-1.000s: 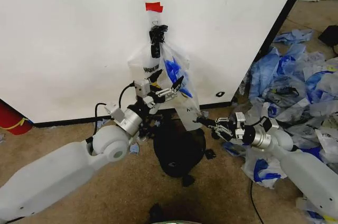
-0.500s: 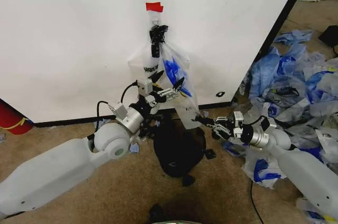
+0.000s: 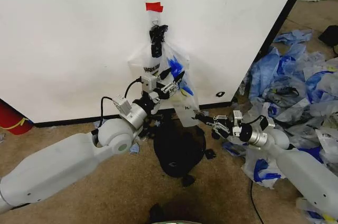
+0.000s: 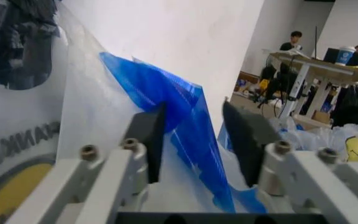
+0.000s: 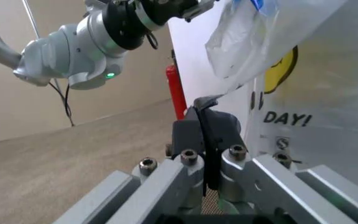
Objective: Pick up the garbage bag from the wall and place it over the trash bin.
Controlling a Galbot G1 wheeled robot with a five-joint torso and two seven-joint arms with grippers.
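The garbage bag [image 3: 150,64], translucent white with black print, hangs from a black clip [image 3: 157,35] on the wall [image 3: 68,39]. My left gripper [image 3: 170,82] is closing against the bag's front, and its fingers [image 4: 149,140] stand either side of a crumpled piece of blue plastic. My right gripper [image 3: 203,120] is shut on the bag's lower right corner [image 5: 211,100]; the smiley print [image 5: 281,70] shows just beyond it. The trash bin [image 3: 177,147], black mesh, stands on the floor right below the bag, between my two arms.
A heap of mostly blue plastic bags [image 3: 296,81] covers the floor at the right. A red cylinder [image 3: 10,119] stands at the far left by the wall's black base strip. Red tape [image 3: 154,7] sits above the clip. Small black scraps [image 3: 187,180] lie near the bin.
My left gripper has moved in toward the bag, so its closing fingers now straddle the crumpled piece of blue plastic. The right gripper has stayed shut on the corner, shifting only slightly.
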